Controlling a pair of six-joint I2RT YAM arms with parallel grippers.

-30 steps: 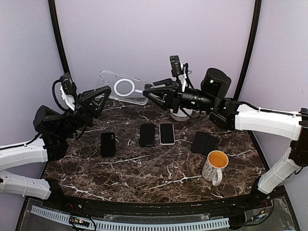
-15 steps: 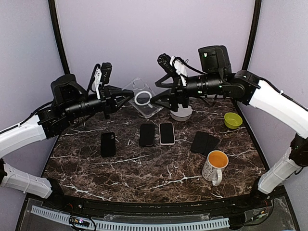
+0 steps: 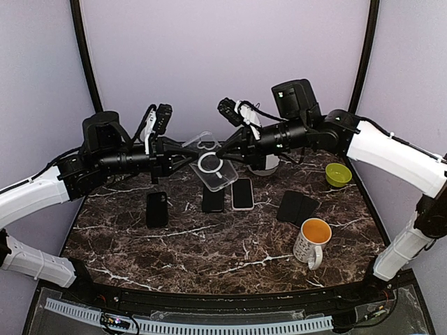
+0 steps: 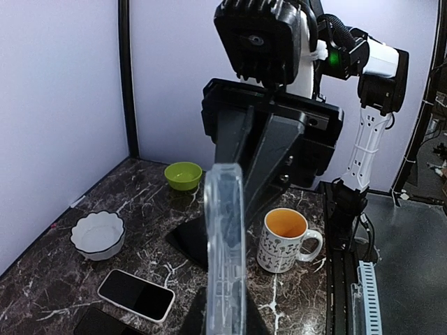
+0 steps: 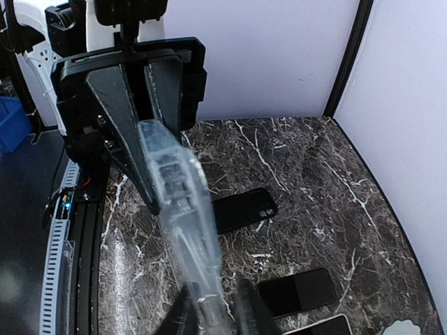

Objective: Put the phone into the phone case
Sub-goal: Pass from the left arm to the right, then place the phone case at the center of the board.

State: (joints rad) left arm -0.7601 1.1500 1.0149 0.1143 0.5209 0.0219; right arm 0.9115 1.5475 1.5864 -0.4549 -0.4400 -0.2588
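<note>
Between the 2 grippers, the left gripper (image 3: 193,154) is clamped on 1 end of the clear phone case (image 3: 218,178) and the right gripper (image 3: 225,150) pinches the other. Just beneath them, a dark phone (image 3: 211,204) and a white-edged phone (image 3: 242,193) lie on the table (image 3: 209,244).

Phone case (image 3: 210,165) bars ctr; table (image 3: 209,259) front free (mug (image 3: 312,241) rt).

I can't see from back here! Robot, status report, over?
Left hand and right hand both shut on clear phone case, up off the marble table. White-edged phone flat on table, not in case. Nothing else between the hands.
</note>
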